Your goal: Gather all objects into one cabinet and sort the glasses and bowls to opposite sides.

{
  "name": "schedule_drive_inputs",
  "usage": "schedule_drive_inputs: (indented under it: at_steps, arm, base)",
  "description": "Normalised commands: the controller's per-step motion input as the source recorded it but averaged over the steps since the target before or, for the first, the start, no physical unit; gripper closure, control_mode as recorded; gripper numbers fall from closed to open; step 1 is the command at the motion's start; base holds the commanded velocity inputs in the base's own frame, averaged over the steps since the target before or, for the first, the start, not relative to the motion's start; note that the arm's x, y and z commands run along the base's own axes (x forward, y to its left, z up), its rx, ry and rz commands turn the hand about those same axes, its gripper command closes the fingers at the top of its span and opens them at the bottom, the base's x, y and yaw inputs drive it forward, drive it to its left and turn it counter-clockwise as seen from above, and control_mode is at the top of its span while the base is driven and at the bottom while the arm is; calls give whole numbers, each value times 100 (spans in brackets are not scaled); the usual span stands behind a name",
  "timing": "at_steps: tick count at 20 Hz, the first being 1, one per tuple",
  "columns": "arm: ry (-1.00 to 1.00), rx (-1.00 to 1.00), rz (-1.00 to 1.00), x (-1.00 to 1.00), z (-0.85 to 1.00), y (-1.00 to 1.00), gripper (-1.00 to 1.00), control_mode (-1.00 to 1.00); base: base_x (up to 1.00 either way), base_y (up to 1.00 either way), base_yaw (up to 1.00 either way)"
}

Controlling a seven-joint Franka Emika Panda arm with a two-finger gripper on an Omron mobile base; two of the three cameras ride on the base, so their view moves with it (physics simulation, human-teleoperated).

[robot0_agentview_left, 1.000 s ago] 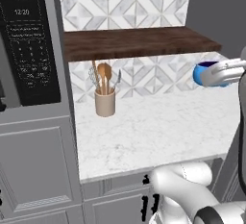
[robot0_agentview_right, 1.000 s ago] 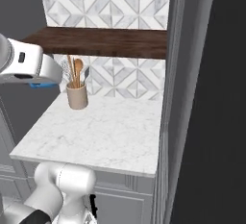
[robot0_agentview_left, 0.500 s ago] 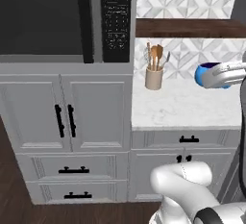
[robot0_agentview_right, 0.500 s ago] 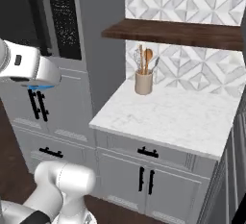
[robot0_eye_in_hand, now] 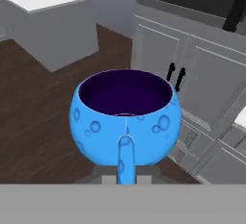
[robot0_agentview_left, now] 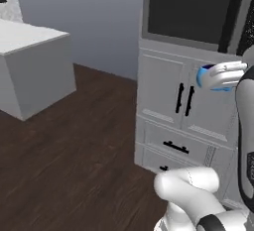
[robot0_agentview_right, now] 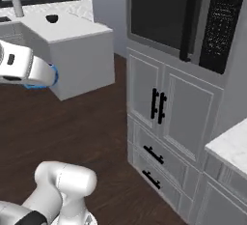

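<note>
My gripper (robot0_agentview_left: 215,77) is shut on a small bright blue cup (robot0_agentview_left: 202,76), held level in the air at about chest height. In the hand view the blue cup (robot0_eye_in_hand: 126,117) sits upright with its handle toward the camera and its dark inside empty. From the right base view the blue cup (robot0_agentview_right: 53,76) peeks out past the white hand (robot0_agentview_right: 24,68) at the left. A white cabinet (robot0_agentview_left: 171,96) with two shut doors and black handles stands just behind the cup, also seen as the cabinet (robot0_agentview_right: 164,108) under a dark built-in oven (robot0_agentview_right: 164,16).
Drawers (robot0_agentview_right: 154,156) with black pulls sit below the cabinet doors. A white island counter (robot0_agentview_right: 72,40) stands to the left across dark wood floor (robot0_agentview_left: 74,165), with a small dark object (robot0_agentview_right: 51,19) on it. A marble counter corner (robot0_agentview_right: 231,147) shows at far right.
Both base views have swung left: most of the marble counter, the shelf and utensil crock have left the picture, and the oven cabinet, floor and island now show. The cup stays in the shut gripper.
</note>
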Motion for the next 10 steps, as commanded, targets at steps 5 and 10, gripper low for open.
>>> schedule_drive_inputs:
  at_steps: [5,10]
  arm:
    - [0,0,0,0,0,0,100,100]
    - [0,0,0,0,0,0,100,100]
  base:
    - [-27,44,99]
    - [-20,22,100]
